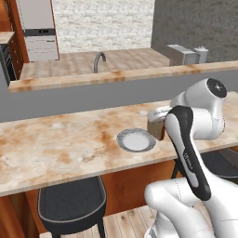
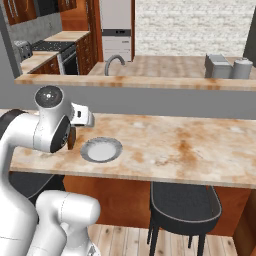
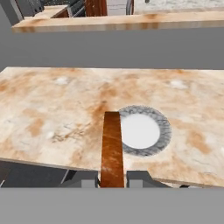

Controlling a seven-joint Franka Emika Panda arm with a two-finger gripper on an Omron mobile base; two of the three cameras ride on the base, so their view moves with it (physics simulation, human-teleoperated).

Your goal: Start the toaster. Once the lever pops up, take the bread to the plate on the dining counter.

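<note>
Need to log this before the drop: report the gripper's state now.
Gripper: shut on the bread, held edge-on above the counter beside the plate.

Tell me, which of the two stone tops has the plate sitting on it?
The lower, wider dining counter nearest the robot holds the plate. The narrow raised ledge behind it, atop the grey wall, carries no plate.

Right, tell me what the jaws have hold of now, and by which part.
The bread. The gripper is shut on its near edge, one jaw against each flat face, so the slice sticks out edge-on toward the plate.
</note>
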